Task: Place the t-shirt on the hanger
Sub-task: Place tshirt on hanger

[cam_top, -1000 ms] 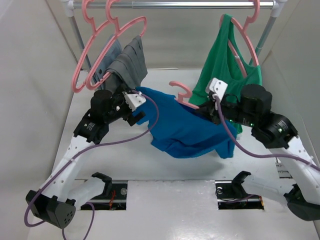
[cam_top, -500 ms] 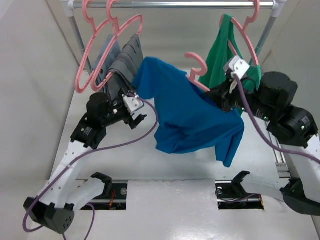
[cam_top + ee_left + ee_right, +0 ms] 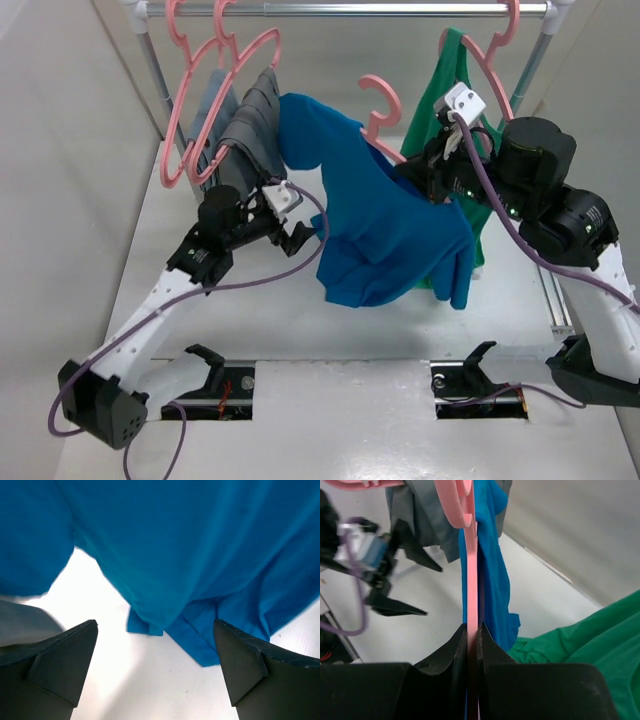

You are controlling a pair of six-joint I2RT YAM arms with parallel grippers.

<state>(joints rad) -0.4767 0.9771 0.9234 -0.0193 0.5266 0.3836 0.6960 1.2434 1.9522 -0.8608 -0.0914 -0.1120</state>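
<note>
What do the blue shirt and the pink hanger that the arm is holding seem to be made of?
The blue t-shirt looks like soft, matte knit cloth, probably cotton: it hangs limp in loose folds with no sheen. The pink hanger looks like smooth moulded plastic: it is thin, stiff and evenly coloured, with a slight gloss.

no readable text, label, brand, number or sign shows in any of the views.

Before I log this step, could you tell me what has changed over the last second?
The right gripper, shut on the pink hanger, raised it towards the rail, so the blue t-shirt now hangs from it. The open left gripper shifted right, beside it. The green tank top and grey garments stayed put.
</note>
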